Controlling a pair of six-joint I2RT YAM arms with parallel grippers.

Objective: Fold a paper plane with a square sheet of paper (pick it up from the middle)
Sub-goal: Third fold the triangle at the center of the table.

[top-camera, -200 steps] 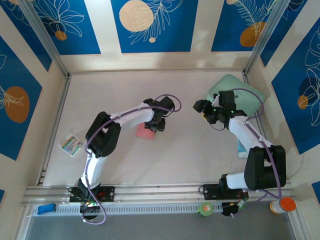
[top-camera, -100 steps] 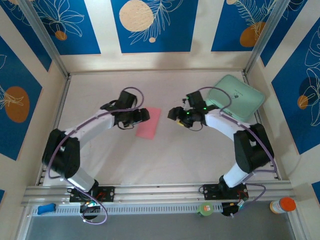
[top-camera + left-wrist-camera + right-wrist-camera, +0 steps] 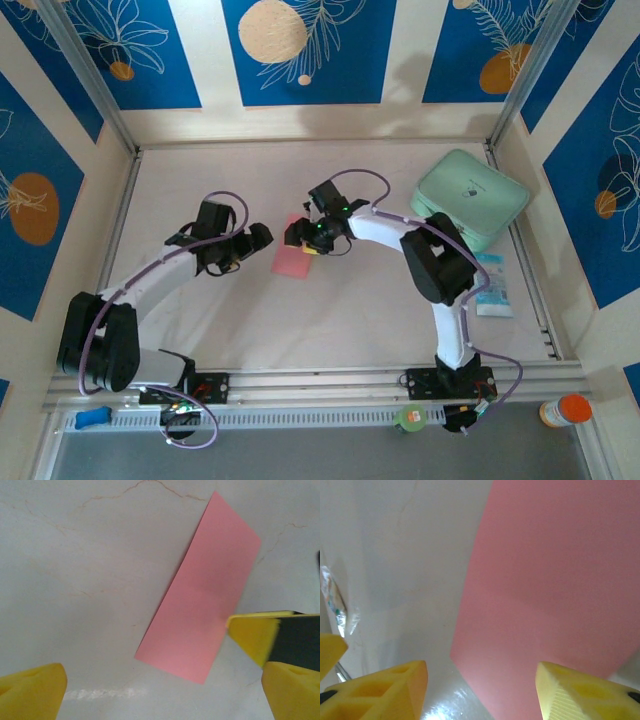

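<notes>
The square sheet of paper (image 3: 288,263) lies flat on the table as a salmon-pink folded rectangle (image 3: 202,615). My left gripper (image 3: 260,238) is just left of it, open wide and holding nothing. In the left wrist view its yellow fingertips (image 3: 31,692) sit at the bottom corners, and the paper lies ahead of them. My right gripper (image 3: 303,240) hovers over the paper's upper right part. It is open, and the pink sheet (image 3: 555,580) lies beneath and between its yellow fingertips (image 3: 582,695). One right finger (image 3: 252,635) shows at the paper's edge in the left wrist view.
A mint-green pad (image 3: 470,198) sits at the back right, with a pale packet (image 3: 492,285) in front of it by the right wall. An orange-capped bottle (image 3: 567,410), a green roll (image 3: 411,417) and a blue object (image 3: 92,416) lie along the near rail.
My left gripper opened, let go of the paper and drew back to the left. My right arm swung left from the green pad to over the paper, its jaws narrowing somewhat.
</notes>
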